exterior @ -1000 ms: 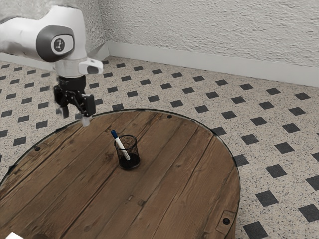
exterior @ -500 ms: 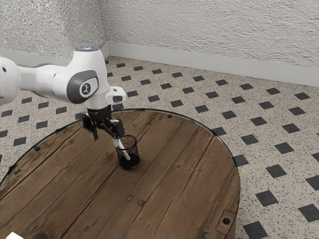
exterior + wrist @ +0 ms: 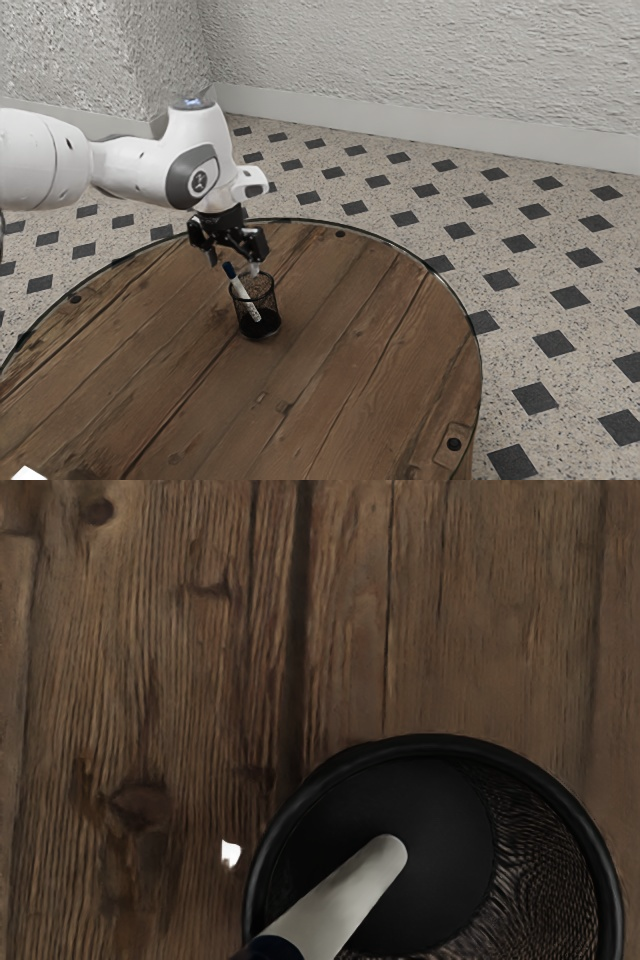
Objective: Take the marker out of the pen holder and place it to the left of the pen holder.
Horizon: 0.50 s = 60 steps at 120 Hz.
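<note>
Backing everything, a rough pale wall (image 3: 420, 70). Below it, a speckled floor (image 3: 500, 290) with dark diamond insets. Next in size, a round table (image 3: 350, 350) of brown planks, dark seams between them. The white arm (image 3: 125, 168) comes in from the exterior view's left and bends down over the tabletop.

At its end, the black gripper (image 3: 234, 264) points downward, just above the pen holder. State of claw: spread, a clear gap between the two fingers — the upper end of the marker shows in that gap, nothing pinched.

The pen holder (image 3: 271, 300), a black mesh cup, stands upright on the planks. I note its round rim and dark base in the wrist view as well.

The marker (image 3: 244, 297) is in the pen holder, tilted: dark blue end up past the rim, leaning toward the exterior view's left, white lower end inside. The wrist view agrees — white barrel slanting over the cup's dark base, blue part outermost.
</note>
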{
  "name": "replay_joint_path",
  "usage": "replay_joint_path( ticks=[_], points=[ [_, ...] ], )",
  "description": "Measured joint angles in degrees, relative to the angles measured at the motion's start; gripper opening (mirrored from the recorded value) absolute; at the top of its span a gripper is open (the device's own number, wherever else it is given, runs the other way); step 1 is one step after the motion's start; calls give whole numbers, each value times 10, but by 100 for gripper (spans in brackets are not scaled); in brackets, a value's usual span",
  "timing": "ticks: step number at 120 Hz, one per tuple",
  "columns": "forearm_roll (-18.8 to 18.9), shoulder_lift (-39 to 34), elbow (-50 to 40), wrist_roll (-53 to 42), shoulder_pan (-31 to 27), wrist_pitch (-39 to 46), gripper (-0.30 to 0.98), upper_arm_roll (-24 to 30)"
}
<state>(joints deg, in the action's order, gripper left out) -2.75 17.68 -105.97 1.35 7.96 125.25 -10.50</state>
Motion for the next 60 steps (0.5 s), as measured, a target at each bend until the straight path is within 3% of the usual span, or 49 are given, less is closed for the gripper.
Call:
replay_joint_path(
  ticks=[22, 43, 60],
  points=[
    [-15, 12, 2, -10, -7, 8, 68, 0],
    [-19, 8, 1, -20, -7, 11, 35, 0],
    [-21, 6, -2, -27, -7, 12, 17, -1]
  ],
)
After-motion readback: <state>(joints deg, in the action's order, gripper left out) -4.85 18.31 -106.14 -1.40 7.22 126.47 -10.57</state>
